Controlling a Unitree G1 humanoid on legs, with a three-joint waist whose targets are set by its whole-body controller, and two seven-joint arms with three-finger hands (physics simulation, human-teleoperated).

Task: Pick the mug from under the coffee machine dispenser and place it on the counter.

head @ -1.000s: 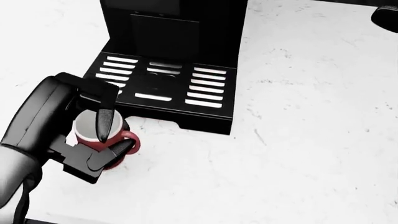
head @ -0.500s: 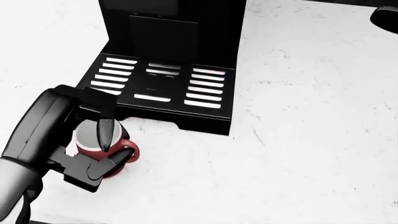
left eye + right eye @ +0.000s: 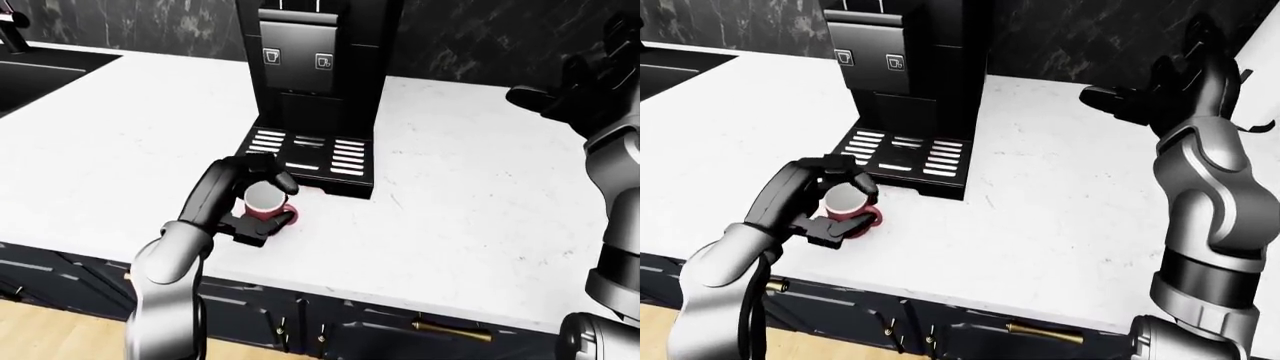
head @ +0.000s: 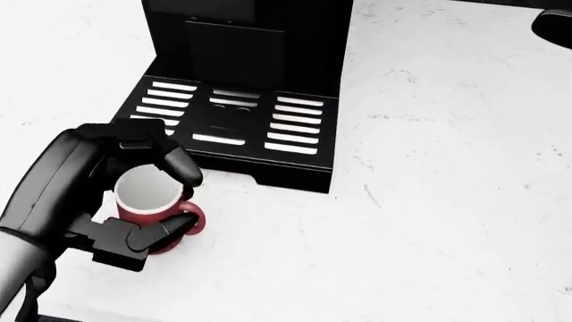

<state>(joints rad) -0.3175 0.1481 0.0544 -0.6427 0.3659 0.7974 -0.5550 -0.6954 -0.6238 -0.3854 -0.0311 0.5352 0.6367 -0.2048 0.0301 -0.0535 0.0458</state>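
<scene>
mug (image 4: 150, 204) stands on the white counter (image 4: 429, 201), off the drip tray, ringed by the left hand (image 4: 107, 194).

the red mug sits just below and left of the coffee machine (image 3: 315, 82) in the head view, its handle pointing lower right. compared with half a second ago, the upper finger (image 4: 179, 164) has lifted off the rim and swung out toward the grate (image 4: 241, 121), so the pale inside of the mug now shows; the fingers are spread about it rather than clamped, one lower finger touching by the handle. the right hand (image 3: 1160, 94) is raised well apart at the right, fingers spread, holding nothing.
</scene>
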